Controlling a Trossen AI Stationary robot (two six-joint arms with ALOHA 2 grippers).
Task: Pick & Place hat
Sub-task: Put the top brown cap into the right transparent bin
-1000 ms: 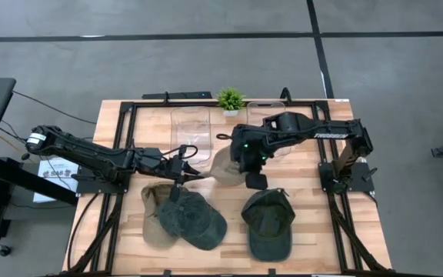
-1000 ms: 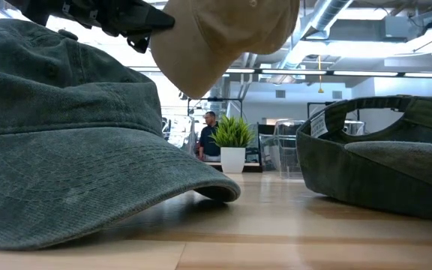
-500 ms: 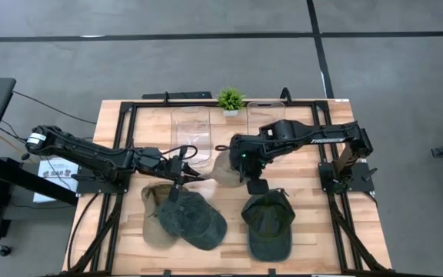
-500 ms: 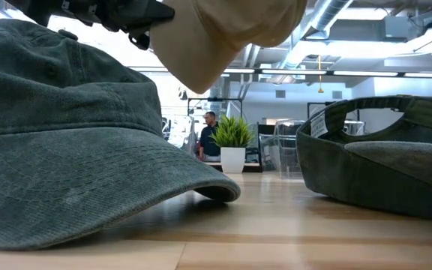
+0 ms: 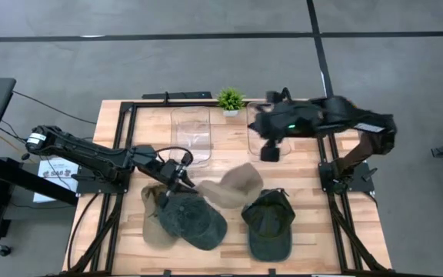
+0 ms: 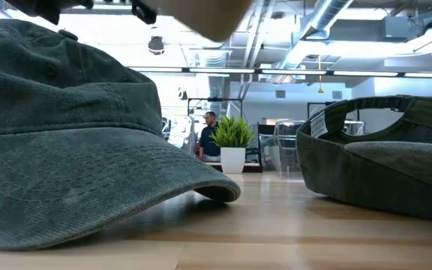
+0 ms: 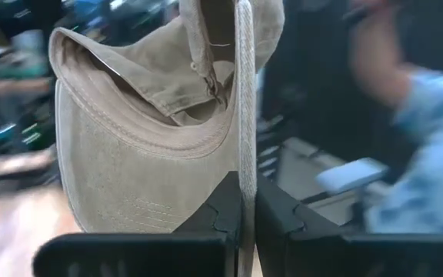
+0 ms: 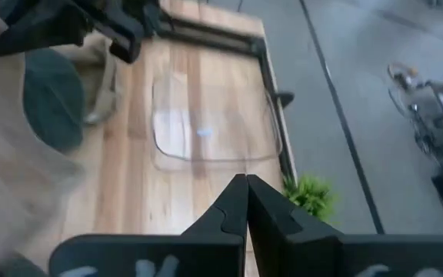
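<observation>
I see the tan hat (image 5: 233,185) hanging above the table's middle, held off the wood at its brim's edge. In the left wrist view its brim's edge runs straight down between my left gripper (image 5: 183,181)'s fingers, which are clenched on it; the cap's pale underside and brim (image 7: 121,169) hang open beside it. From the high view, the gripper sits at about nine o'clock of the hat, arm reaching in from the table's left edge.

At roughly seven o'clock of the tan hat, a grey-green cap (image 5: 192,219) lies crown up, overlapping another tan cap (image 5: 154,215) beneath it. At five o'clock, a dark green cap (image 5: 269,223) lies upside down, just beside the hanging hat's edge. In the low view the grey-green cap (image 6: 66,142) fills the near left, and the dark green one (image 6: 381,157) sits right.

My right gripper (image 5: 271,151) is at about one o'clock of the hat, well apart from it, over the clear tray (image 5: 264,123) at the table's far side. Its fingers are pressed together on nothing, as the right wrist view shows. A second clear tray (image 5: 190,132) lies at eleven o'clock, a small potted plant (image 5: 230,99) at twelve.

A person (image 6: 211,129) stands far back in the room.
</observation>
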